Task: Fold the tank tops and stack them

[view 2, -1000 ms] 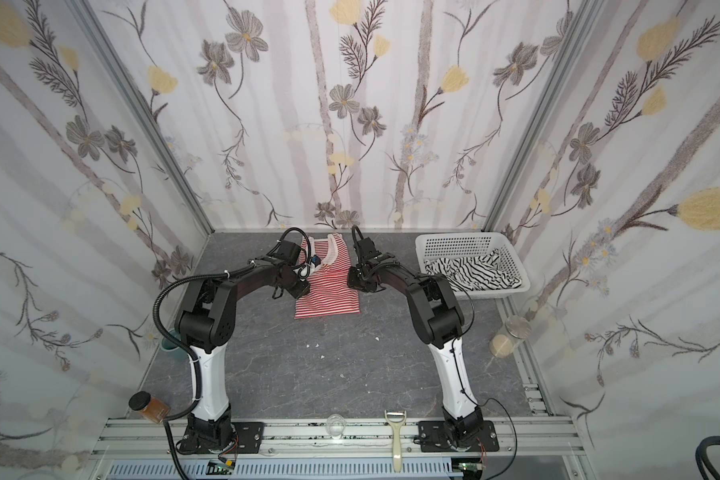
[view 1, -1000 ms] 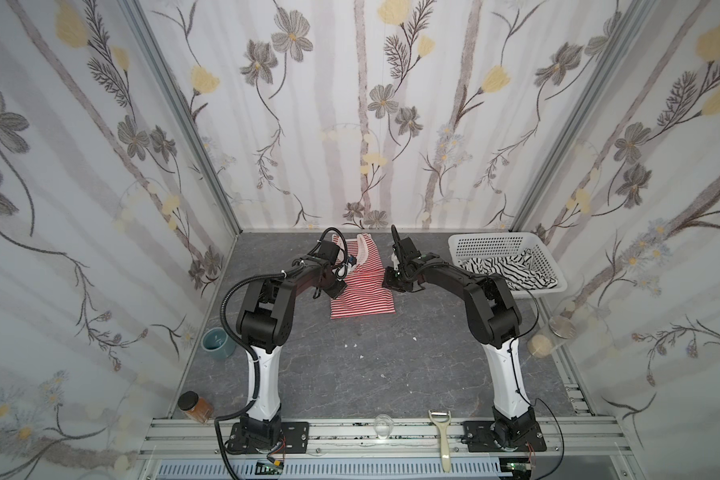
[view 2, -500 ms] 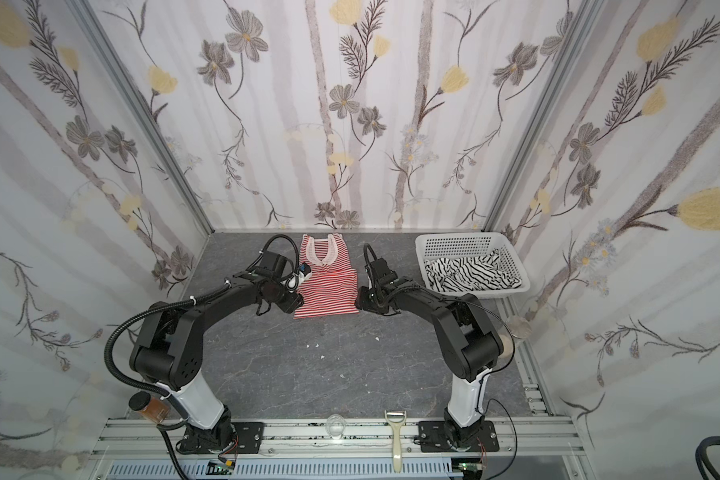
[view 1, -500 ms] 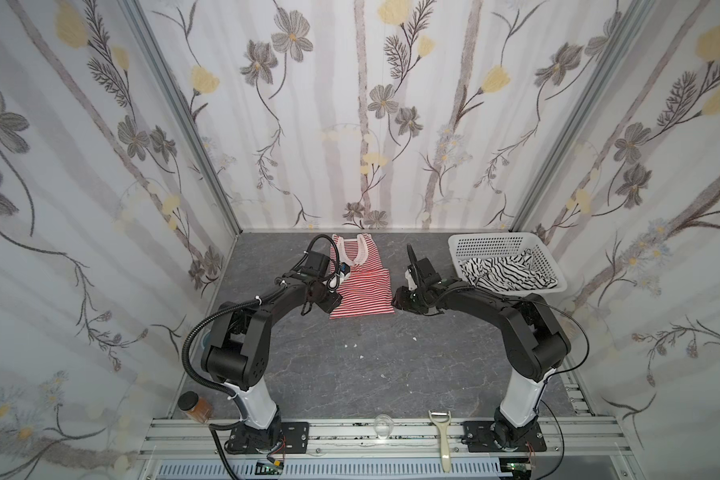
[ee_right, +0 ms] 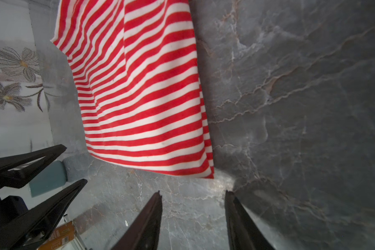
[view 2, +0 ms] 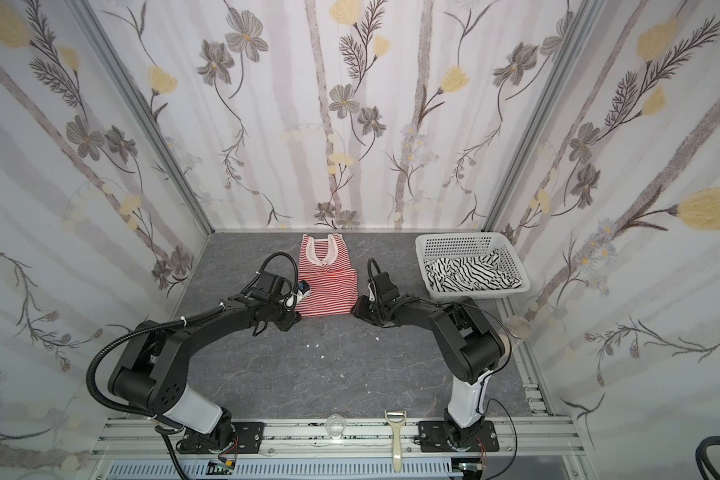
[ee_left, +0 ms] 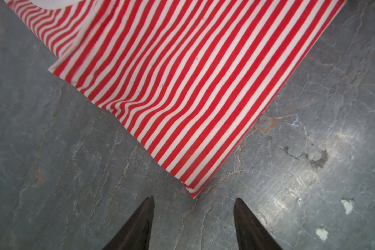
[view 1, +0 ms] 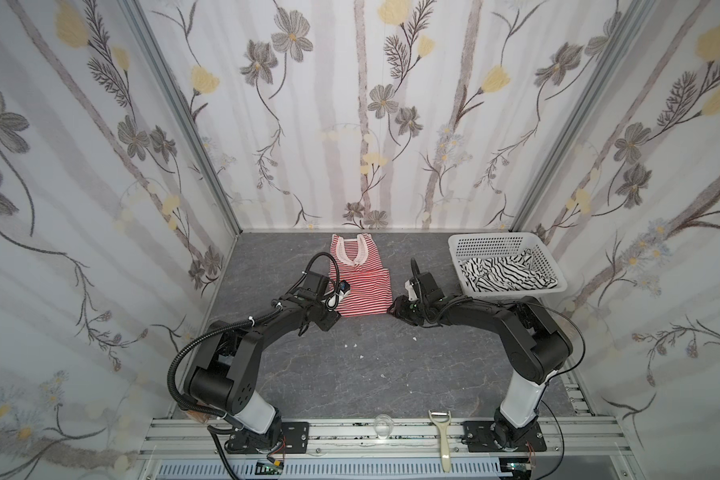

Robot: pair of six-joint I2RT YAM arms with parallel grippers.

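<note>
Both half-open, nothing held: left gripper (ee_left: 194,201) just off red-striped tank top (ee_left: 182,86) corner, right gripper (ee_right: 193,194) beside the other near corner.

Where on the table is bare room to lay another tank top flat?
Widest: the bare table between the red striped top and the front rail. Narrow: the strip between that top and the basket. Crowded: the top's near corners, with left claw and right claw.

Two tank tops (view 1: 362,291) (view 1: 504,274); one basket (view 1: 493,246)
</note>
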